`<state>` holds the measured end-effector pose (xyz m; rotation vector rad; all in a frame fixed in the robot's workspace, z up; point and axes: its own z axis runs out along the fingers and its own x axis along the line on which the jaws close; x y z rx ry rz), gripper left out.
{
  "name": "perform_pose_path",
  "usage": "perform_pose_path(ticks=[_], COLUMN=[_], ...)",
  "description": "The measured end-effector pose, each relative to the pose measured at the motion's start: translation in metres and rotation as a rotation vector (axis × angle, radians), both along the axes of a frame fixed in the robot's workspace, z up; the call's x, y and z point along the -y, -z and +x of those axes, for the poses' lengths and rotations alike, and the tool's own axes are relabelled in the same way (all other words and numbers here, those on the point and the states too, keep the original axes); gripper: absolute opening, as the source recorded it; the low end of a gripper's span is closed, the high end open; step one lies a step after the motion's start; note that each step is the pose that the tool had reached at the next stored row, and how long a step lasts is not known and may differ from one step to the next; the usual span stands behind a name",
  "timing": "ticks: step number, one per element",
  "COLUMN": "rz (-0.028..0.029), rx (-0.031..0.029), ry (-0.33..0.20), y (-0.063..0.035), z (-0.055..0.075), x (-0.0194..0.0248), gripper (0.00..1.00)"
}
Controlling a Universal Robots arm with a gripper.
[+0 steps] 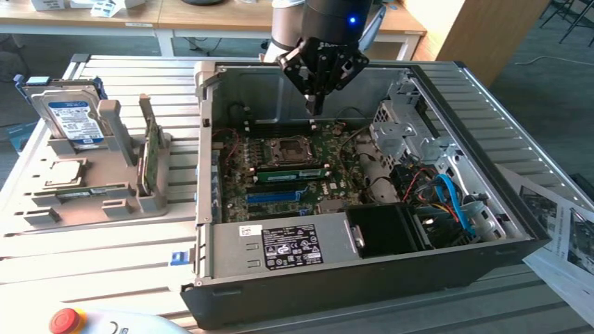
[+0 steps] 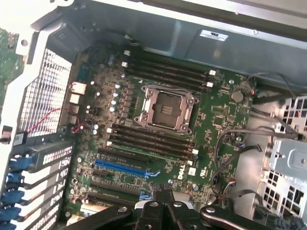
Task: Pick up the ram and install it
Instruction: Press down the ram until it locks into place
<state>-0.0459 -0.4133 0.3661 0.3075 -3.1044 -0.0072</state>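
The ram [image 1: 292, 174] is a narrow green stick seated lengthwise in a memory slot of the motherboard [image 1: 348, 149], just on the near side of the CPU socket [image 1: 283, 149]. My gripper [image 1: 316, 110] hangs above the far end of the board, inside the open computer case [image 1: 371, 268], well clear of the ram. Its fingers point down, shut together with nothing between them. In the wrist view the shut gripper [image 2: 162, 190] looks down on the CPU socket [image 2: 167, 109] and the dark memory slots [image 2: 151, 139] on either side of it.
A grey parts tray [image 1: 93, 205] stands at the exterior view's left with a hard drive [image 1: 69, 115] and a taller green card [image 1: 149, 156] upright in it. A blue slot [image 1: 278, 196], the grey power supply [image 1: 288, 247] and cables [image 1: 455, 202] fill the case. A red stop button [image 1: 65, 320] sits at the front.
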Motion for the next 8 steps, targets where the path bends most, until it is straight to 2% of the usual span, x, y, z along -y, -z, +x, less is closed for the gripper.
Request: perform_pose_path(ticks=[8], rz=[0.0], rx=[0.0], ry=[0.101], y=[0.0], z=[0.0], x=[0.0], gripper=[0.11])
